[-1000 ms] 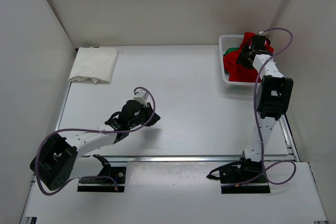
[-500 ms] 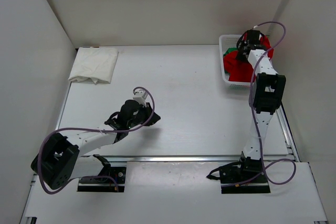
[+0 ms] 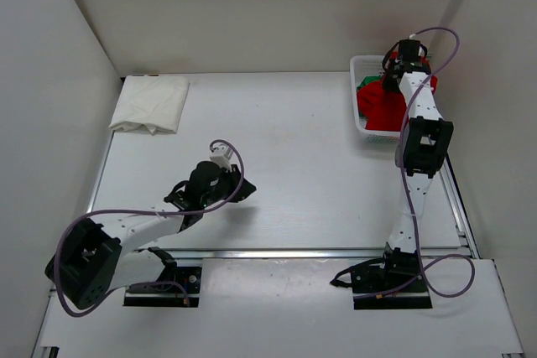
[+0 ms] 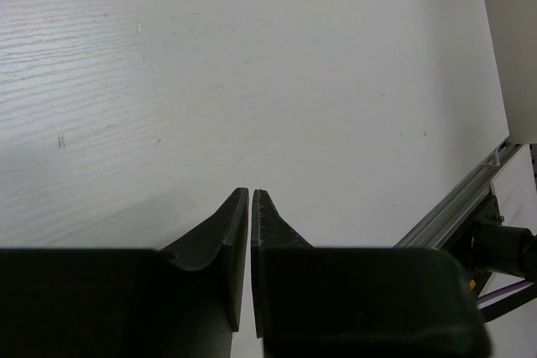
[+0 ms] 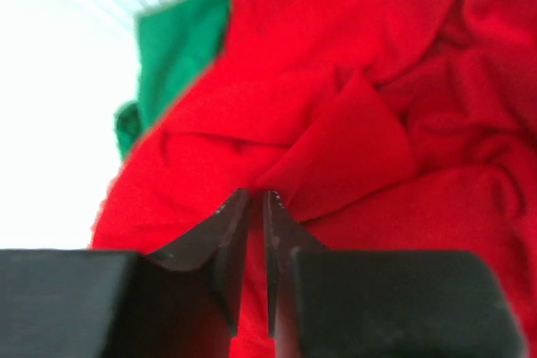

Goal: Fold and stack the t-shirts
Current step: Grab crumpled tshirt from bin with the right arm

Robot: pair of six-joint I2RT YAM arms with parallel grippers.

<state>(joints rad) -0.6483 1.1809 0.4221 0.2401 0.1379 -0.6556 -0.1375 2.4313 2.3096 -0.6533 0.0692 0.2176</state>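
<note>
From above: red t-shirt (image 3: pixel 379 112) heaped in the basket (image 3: pixel 356 69) at the desk's (image 3: pixel 294 148) far right, my right claw (image 3: pixel 393 75) over it. Left wrist: left claw (image 4: pixel 250 193) clenched on nothing. Right wrist: right claw clenched too; the shirt looks soft and floppy, so I'd pinch that raised fold (image 5: pixel 352 140)

White table (image 3: pixel 302 148): 1 folded white t-shirt (image 3: pixel 151 104) far-left corner; 1 white basket (image 3: pixel 354 106) far-right corner, well apart.
</note>
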